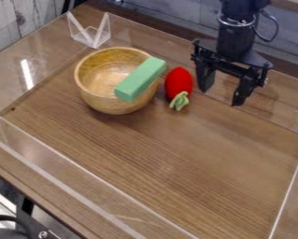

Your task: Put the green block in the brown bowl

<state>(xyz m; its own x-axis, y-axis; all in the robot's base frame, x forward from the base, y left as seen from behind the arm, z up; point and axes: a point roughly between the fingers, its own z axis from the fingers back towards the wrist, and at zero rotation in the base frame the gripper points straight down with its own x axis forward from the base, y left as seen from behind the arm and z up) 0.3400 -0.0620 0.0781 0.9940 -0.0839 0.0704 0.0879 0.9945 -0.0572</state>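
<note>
The green block [140, 78] lies tilted across the right rim of the brown bowl [104, 82], both ends resting on the rim. My gripper [227, 90] hangs to the right of the bowl, pointing straight down, open, with nothing between its black fingers [244, 93]. It stands apart from the block.
A red strawberry toy [178, 86] with green leaves lies on the wooden table [163, 168] between the bowl and the gripper. A clear plastic stand [89, 31] sits at the back left. Clear low walls [138, 217] edge the table.
</note>
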